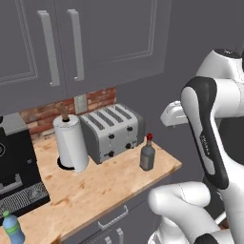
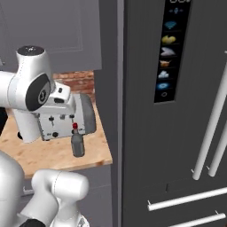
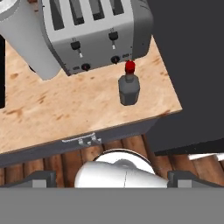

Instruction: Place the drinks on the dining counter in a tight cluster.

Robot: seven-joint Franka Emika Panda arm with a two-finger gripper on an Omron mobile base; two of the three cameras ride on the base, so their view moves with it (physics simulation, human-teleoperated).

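Progress looks nil: both visible drinks stand on the wood desk (image 1: 95, 190), not the dining counter. The blue bottle (image 1: 13, 229) sits far left of the toaster (image 1: 112, 132), at the desk's front edge; the red-capped bottle (image 1: 147, 153) stands just right of the toaster, near the corner, with clear approach room. The pincer (image 3: 112, 177) hangs above, spread wide, empty.

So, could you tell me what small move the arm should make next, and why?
Probably lower the open gripper toward the red-capped bottle. It stands upright and free near the counter corner, just in front of the toaster, and the hand sits above and back from it, holding nothing.
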